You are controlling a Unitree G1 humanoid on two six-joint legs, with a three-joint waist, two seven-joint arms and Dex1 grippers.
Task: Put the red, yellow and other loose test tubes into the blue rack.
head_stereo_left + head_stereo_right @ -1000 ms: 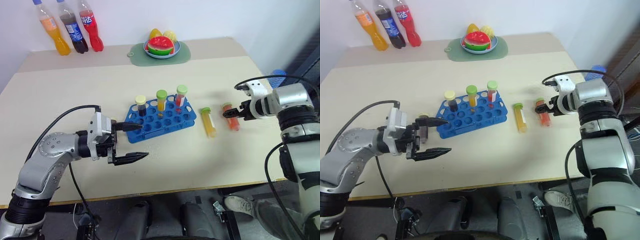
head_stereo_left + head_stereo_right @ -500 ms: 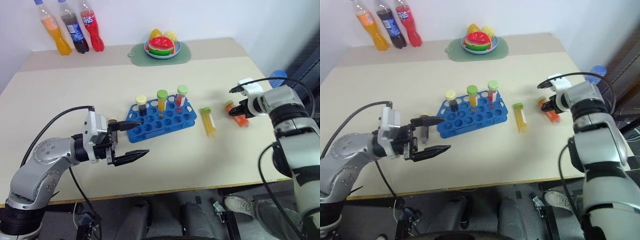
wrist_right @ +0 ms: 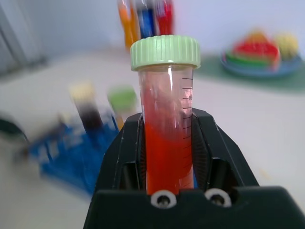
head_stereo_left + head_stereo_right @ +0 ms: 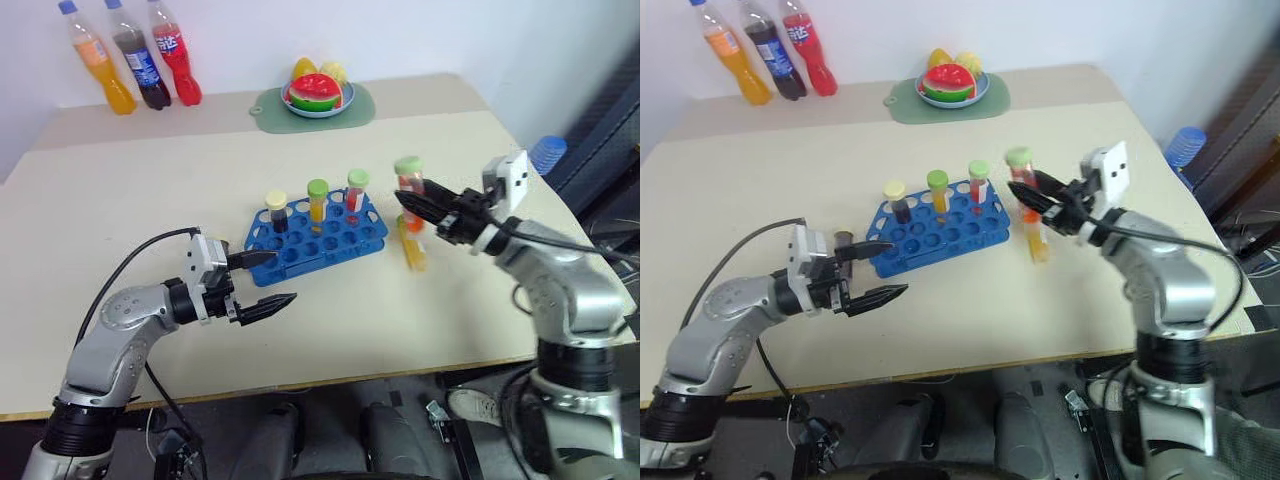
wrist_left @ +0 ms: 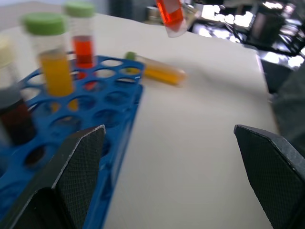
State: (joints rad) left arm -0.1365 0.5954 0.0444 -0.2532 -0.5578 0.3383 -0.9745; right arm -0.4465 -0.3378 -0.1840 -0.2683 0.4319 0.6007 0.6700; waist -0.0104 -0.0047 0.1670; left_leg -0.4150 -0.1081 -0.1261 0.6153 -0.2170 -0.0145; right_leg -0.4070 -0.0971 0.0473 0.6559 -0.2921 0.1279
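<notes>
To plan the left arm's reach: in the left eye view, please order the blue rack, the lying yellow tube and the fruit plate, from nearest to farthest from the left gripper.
From the left gripper:
1. Blue rack, just beyond its fingers.
2. Yellow tube, lying past the rack's right end.
3. Fruit plate, at the table's far edge.

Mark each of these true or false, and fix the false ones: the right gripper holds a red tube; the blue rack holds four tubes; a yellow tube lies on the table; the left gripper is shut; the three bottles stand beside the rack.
1. The right gripper holds the green-capped tube of red liquid. True.
2. The blue plastic rack holds four tubes. False: three stand in it, dark, yellow and red.
3. A green-capped tube of yellow liquid lies on the table. True, to the right of the rack.
4. The left gripper is shut. False: its jaws stand open and empty.
5. The three soft drink bottles stand beside the rack. False: they stand at the table's far left corner.
</notes>
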